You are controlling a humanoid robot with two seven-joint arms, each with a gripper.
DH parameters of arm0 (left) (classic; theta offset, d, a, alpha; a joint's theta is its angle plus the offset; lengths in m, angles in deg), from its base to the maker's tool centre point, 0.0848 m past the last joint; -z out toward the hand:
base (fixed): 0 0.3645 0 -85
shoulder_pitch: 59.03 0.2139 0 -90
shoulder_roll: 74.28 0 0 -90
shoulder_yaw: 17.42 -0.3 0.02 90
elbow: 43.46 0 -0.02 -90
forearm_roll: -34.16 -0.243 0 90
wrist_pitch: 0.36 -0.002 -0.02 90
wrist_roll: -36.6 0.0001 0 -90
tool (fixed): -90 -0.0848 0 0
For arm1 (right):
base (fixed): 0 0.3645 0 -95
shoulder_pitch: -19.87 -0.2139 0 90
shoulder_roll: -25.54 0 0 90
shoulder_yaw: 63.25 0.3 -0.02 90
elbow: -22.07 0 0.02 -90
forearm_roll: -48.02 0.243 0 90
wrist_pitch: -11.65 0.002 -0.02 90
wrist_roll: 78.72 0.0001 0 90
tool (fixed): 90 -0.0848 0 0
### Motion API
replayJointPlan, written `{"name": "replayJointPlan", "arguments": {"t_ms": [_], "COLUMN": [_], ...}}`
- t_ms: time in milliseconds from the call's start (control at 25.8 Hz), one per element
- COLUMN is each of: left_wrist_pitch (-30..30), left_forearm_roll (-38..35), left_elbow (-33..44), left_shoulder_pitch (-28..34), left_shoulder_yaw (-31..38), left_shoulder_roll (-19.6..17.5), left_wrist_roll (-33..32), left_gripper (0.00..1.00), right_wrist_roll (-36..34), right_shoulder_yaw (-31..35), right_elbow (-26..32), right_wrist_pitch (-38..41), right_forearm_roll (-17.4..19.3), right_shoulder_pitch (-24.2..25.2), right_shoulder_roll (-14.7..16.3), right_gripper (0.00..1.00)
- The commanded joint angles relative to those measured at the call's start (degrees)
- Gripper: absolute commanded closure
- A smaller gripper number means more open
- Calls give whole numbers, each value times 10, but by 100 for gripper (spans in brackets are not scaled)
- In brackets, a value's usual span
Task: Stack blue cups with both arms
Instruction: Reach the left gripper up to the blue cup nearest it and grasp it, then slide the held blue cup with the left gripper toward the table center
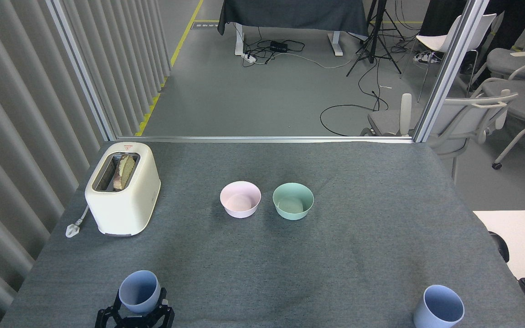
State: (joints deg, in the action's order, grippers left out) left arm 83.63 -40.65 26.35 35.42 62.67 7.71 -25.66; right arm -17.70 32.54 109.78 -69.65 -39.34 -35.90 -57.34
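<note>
Where the table's near-left edge meets the frame, the left gripper (140,304) pinches one blue cup (139,291) between its prongs (cup upright, mouth open). The second blue cup (438,312) stands alone at the near-right corner, well apart.

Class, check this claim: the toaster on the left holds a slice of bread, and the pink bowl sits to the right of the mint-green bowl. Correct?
Not quite. In the head view the pink bowl sits left of the mint-green bowl. The toaster on the left does hold a slice of bread.
</note>
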Motion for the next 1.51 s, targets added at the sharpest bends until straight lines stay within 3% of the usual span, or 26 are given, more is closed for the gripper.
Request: {"name": "replayJointPlan", "arguments": {"t_ms": [0, 194, 348, 581, 813, 1123, 1239, 1471], "left_wrist_pitch": [2, 15, 17, 15, 10, 10, 10, 6], "left_forearm_roll": [-1, -2, -2, -8, -117, -122, -122, -120], "left_elbow": [-8, -10, 19, 30, -68, -101, -101, -102], "left_shoulder_pitch": [-7, -11, -11, -35, -98, -112, -110, -107], "left_shoulder_yaw": [0, -2, -20, -149, -200, -220, -219, -218], "left_shoulder_roll": [0, 0, 1, 9, 73, 102, 105, 102], "left_wrist_roll": [0, 0, 0, 4, 7, 5, 5, 6], "left_gripper": [14, 26, 27, 26, 26, 25, 23, 4], "right_wrist_roll": [0, 0, 0, 0, 0, 0, 0, 0], "right_shoulder_yaw": [0, 1, 1, 1, 0, 0, -5, -10], "right_elbow": [0, 0, 0, 0, 0, 0, 0, -4], "right_wrist_pitch": [0, -1, -1, -2, -11, -11, -12, -12], "right_forearm_roll": [0, 0, 0, -1, -1, 0, 0, 1], "right_shoulder_pitch": [0, 0, -1, 0, 0, 0, 0, 0], "right_shoulder_roll": [0, 0, 0, 0, 0, 0, 0, 0], "right_gripper": [0, 0, 0, 0, 0, 0, 0, 0]}}
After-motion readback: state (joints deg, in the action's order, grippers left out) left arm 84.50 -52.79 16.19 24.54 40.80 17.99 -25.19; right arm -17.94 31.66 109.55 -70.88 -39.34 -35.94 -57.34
